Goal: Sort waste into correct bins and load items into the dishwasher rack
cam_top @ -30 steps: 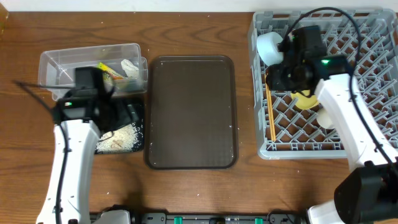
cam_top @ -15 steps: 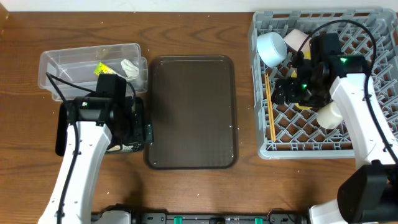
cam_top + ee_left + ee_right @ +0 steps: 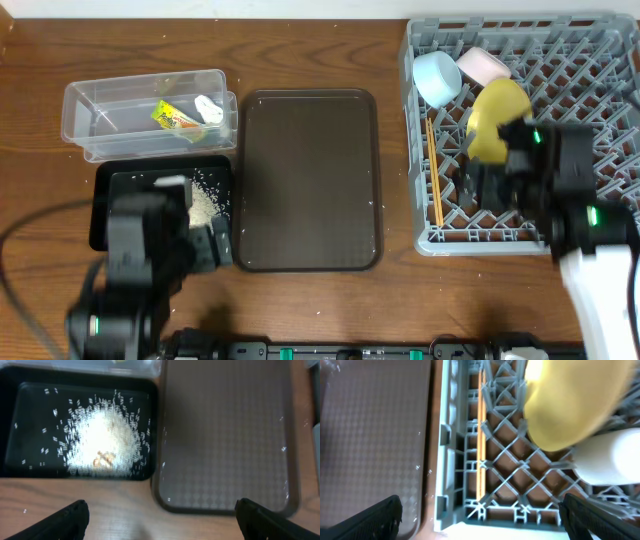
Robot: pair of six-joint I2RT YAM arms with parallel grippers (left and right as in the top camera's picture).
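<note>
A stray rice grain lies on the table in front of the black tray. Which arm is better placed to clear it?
Left. The left gripper hangs open just in front of the black tray, with the stray grain near it. The right gripper is over the dishwasher rack, beyond the brown tray.

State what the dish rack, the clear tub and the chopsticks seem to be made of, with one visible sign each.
Dish rack: likely moulded grey plastic, matt; uniform colour, thin lattice ribs.
Clear tub: transparent plastic, fairly glossy; see-through walls, pale highlights along the rim.
Chopsticks: probably wood or bamboo; orange-tan, slim, straight, grain too small to see.
</note>
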